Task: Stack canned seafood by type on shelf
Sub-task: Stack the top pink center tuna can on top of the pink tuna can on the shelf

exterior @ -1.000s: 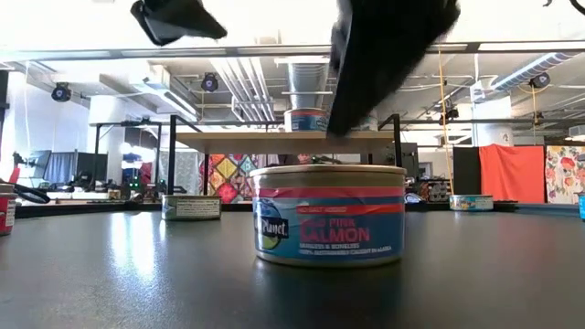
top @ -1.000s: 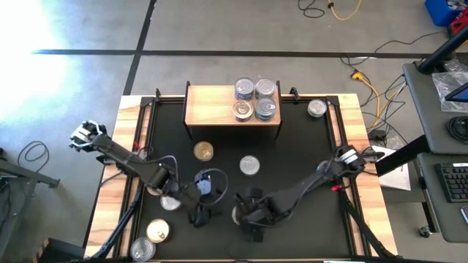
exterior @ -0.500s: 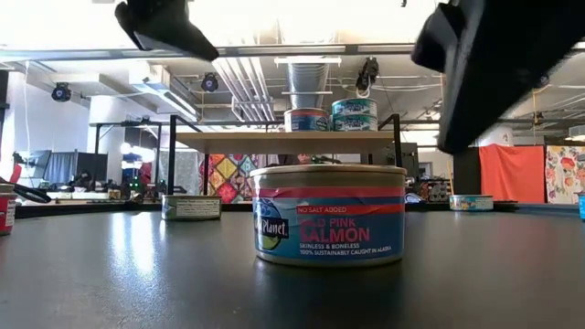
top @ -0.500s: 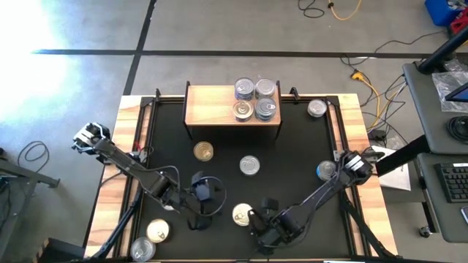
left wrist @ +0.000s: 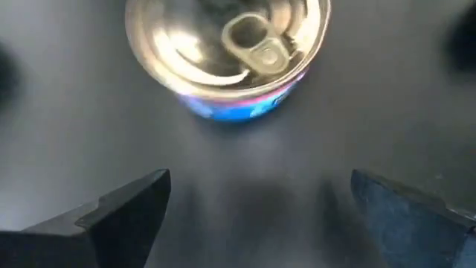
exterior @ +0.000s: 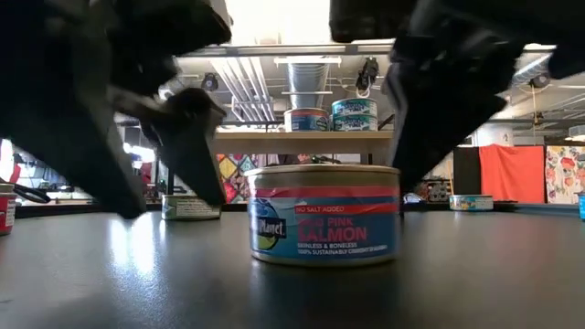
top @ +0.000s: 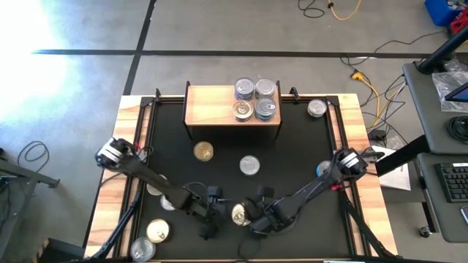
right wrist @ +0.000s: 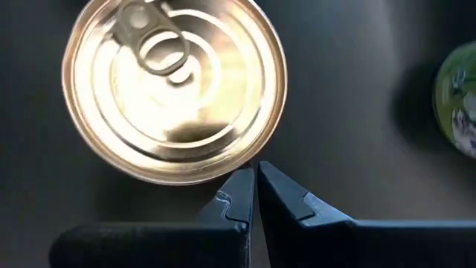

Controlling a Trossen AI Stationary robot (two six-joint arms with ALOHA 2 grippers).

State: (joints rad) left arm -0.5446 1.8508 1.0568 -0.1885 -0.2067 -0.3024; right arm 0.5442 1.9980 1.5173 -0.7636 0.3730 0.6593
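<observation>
A: Where's the salmon can [top: 240, 214] from each tool?

B: Between them. The left tool [left wrist: 256, 212] is spread wide and empty, can straight ahead. The right tool [right wrist: 254, 187] is pinched closed, empty, its tips touching the can's rim.

A: Nearer?

B: The right, probably.

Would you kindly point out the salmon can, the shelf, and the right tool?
Salmon can [exterior: 324, 216]: low view, on its blue and red label.
Shelf [top: 208, 106]: high view, on the bare wood left of the cans.
Right tool [right wrist: 255, 195]: right wrist view, between its closed fingertips.
</observation>
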